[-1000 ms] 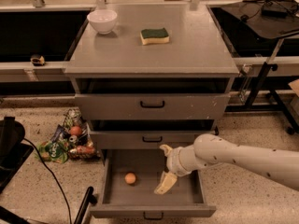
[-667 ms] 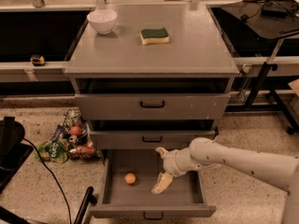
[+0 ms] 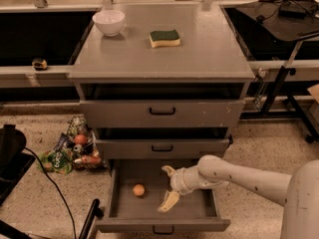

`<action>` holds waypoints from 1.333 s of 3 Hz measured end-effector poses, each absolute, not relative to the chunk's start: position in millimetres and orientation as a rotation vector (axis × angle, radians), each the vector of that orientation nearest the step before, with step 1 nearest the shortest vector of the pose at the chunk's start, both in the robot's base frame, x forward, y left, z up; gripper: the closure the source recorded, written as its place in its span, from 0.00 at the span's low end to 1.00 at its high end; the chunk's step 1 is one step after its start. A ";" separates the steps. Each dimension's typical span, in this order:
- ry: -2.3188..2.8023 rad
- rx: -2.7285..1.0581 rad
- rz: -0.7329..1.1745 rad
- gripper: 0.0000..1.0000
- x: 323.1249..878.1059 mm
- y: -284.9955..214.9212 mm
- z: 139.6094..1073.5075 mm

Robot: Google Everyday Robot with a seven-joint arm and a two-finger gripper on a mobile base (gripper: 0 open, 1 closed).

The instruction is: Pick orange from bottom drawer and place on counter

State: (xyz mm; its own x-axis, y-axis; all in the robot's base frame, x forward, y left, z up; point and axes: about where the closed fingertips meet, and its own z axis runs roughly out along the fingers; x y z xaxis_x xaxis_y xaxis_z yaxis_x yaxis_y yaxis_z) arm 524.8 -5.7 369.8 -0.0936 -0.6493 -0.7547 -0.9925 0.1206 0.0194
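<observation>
Tool [image 3: 163,189] shifted slightly left inside bottom drawer [image 3: 199,225]; now nearer orange [image 3: 138,189], still apart from it. Arm [image 3: 234,174] followed leftward.

Matt grey, scuffed bench [image 3: 209,59]; glossy white bowl [image 3: 109,22]; smooth-skinned orange [image 3: 138,189]; pale smooth plastic-looking end effector [image 3: 168,187], fingers apart, inside matt grey bottom drawer [image 3: 149,226].

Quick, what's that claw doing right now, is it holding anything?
Gripper: open, holding nothing, inside the bottom drawer, right of the orange.
</observation>
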 end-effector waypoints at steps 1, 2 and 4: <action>1.830 -1.578 0.774 0.00 530.3 -2.9 349.0; 1.815 -1.530 0.787 0.00 552.8 6.7 302.8; 1.782 -1.424 0.801 0.00 597.7 40.2 204.5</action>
State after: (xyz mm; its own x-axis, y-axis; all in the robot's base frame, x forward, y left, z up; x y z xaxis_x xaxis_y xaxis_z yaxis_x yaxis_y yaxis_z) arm 597.7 40.2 204.5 -0.1425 -0.5400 -0.8295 -0.9789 0.2010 0.0373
